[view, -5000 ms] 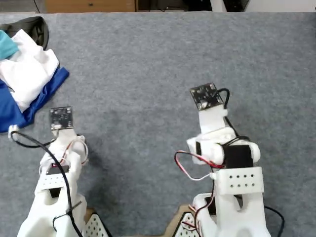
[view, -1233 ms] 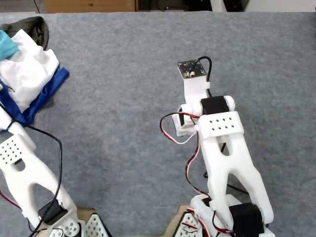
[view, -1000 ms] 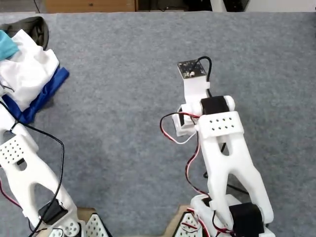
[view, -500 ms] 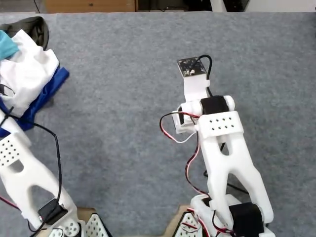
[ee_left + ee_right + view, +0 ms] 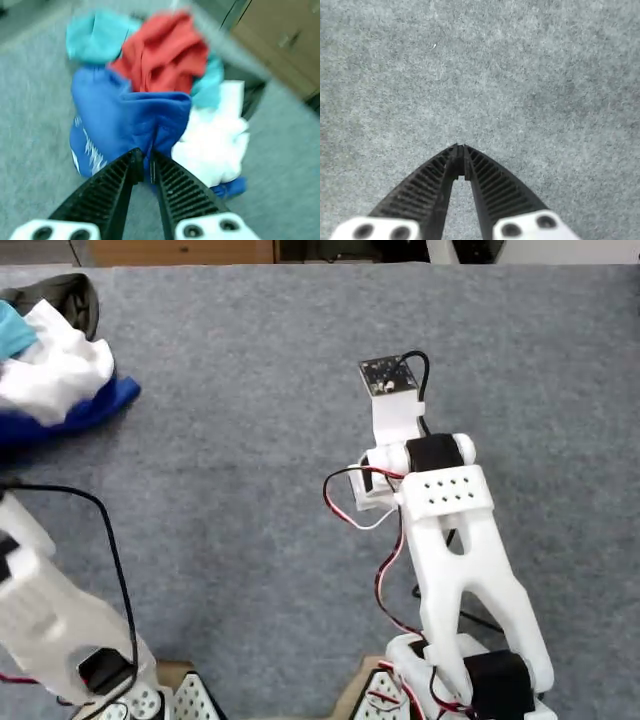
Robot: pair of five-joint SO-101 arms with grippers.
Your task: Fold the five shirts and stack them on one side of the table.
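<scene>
A grey felt-covered table (image 5: 250, 340) fronts a wooden cabinet (image 5: 180, 250).

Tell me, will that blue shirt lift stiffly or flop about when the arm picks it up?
Probably floppy: the blue shirt bunches into soft folds where the left end effector pinches it. It looks like thin cloth, so it should be light and hang limp. It may also drag the white shirt lying against it.

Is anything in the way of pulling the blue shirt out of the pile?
Yes. The white shirt lies on the blue shirt, and the red shirt rests against it. The left gripper is shut on the blue shirt's fold.
</scene>
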